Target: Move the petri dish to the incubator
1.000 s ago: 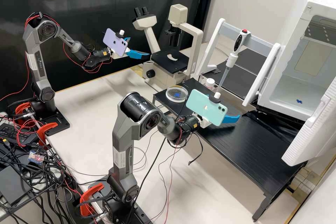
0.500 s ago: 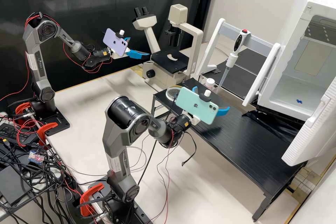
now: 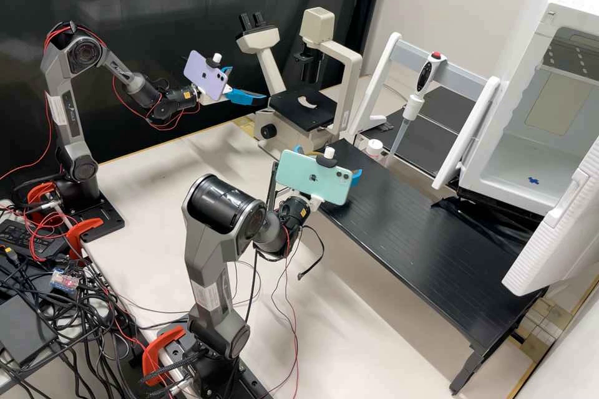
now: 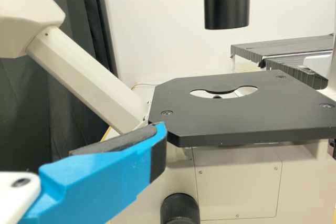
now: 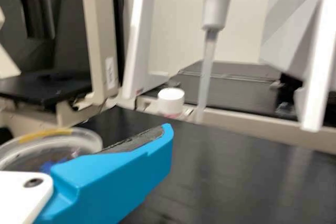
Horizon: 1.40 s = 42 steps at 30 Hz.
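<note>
In the high view my right gripper is over the black rack's near-left end, its blue fingers apart on either side of the phone mount. The right wrist view shows my right gripper with one finger in front of the clear petri dish, which rests on the rack with yellow tape and a blue mark. No grasp on the dish is visible. My left gripper stands open and empty beside the microscope; in the left wrist view my left gripper has one finger before the stage. The white incubator is open, a blue cross on its floor.
The microscope stands behind the rack. A pipette hangs on a white stand, a white-capped bottle near its tip. The incubator's door juts over the rack's right end.
The right arm has swung left along the rack, bringing its gripper and phone over the dish's place and covering the dish in the high view. My left arm has kept still.
</note>
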{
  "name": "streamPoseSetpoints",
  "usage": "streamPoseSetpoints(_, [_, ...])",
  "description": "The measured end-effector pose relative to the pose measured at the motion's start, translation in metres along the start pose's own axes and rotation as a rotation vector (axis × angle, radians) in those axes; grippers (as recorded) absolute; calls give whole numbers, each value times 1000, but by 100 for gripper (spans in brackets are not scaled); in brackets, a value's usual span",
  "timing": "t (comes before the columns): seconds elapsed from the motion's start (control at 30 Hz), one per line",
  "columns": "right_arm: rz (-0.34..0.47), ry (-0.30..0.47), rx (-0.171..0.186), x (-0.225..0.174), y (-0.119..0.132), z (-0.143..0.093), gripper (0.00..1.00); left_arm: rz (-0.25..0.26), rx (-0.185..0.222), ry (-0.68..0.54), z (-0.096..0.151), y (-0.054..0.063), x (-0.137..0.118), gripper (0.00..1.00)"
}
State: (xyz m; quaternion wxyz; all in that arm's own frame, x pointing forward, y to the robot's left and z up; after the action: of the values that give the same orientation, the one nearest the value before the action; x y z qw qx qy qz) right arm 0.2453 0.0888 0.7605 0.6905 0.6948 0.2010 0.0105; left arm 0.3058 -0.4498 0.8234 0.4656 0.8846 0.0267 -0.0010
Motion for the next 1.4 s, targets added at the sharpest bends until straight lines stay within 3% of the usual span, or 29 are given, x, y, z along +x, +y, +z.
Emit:
streamPoseSetpoints(0.2, [-66, -22, -23, 5, -17, 6, 100, 0, 0, 0, 0, 0, 0, 100])
streamPoseSetpoints(0.37, [-60, -13, -40, 7, -19, 8, 100, 0, 0, 0, 0, 0, 0, 100])
streamPoseSetpoints(0.4, [-59, -14, -38, 7, -20, 9, 0, 0, 0, 0, 0, 0, 0, 100])
streamPoseSetpoints(1.3, [-48, -20, -44, 15, -13, 12, 0, 0, 0, 0, 0, 0, 0, 100])
streamPoseSetpoints(1.4, [-55, -18, -32, 15, -13, 12, 0, 0, 0, 0, 0, 0, 0, 100])
